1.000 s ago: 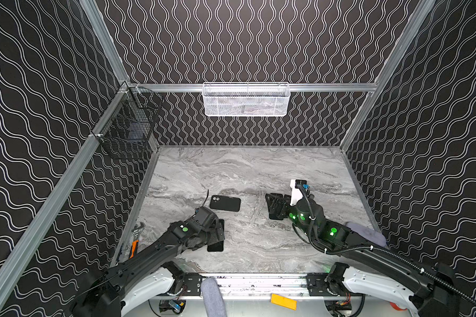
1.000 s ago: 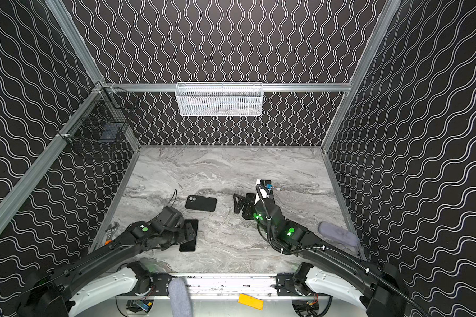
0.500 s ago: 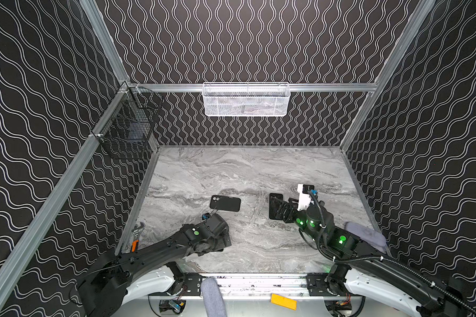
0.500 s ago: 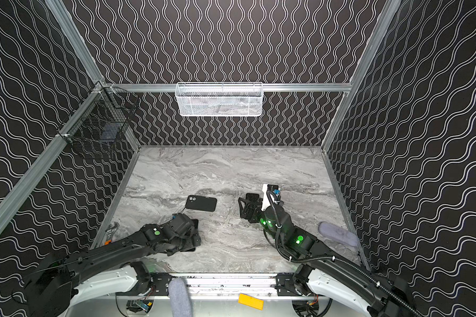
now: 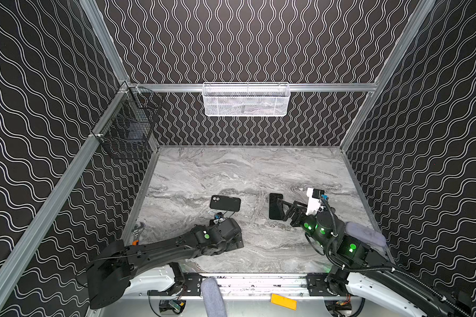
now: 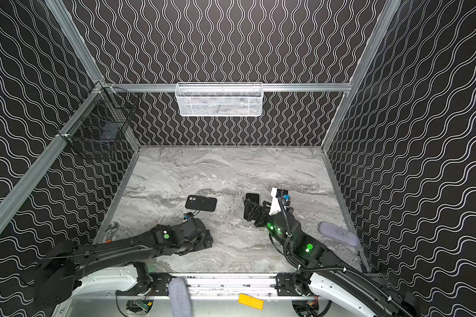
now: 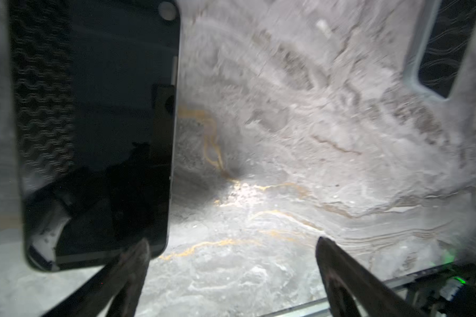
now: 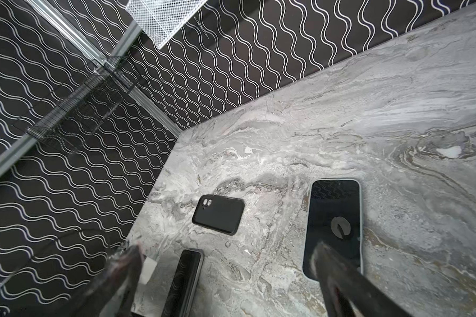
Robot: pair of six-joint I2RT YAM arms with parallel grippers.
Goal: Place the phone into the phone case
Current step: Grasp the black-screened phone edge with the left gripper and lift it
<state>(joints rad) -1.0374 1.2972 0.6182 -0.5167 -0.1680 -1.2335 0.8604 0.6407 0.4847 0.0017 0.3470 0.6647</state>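
The black phone case [image 5: 225, 203] [image 6: 201, 203] lies flat mid-table, its two lens holes showing [image 8: 218, 214]. A phone [image 5: 276, 206] [image 8: 334, 197] with a pale rim lies screen up to its right. My right gripper [image 5: 280, 211] [image 8: 226, 248] hovers open at that phone's near end, one finger overlapping it. A second dark phone [image 7: 94, 131] [image 8: 186, 277] lies near the front, hidden under my left arm [image 5: 220, 233] in both top views. My left gripper [image 7: 232, 245] is open over bare table, one fingertip at that phone's corner.
A white mesh basket [image 5: 246, 100] hangs on the back wall and a black wire basket [image 5: 127, 131] on the left wall. A wrench [image 5: 138, 230] lies by the left edge. A grey-purple cloth [image 5: 364, 237] sits at the front right.
My left arm has swung right and now covers the front phone that showed beside it a second ago. The right wrist shifted slightly right. Case and right-hand phone have not moved.
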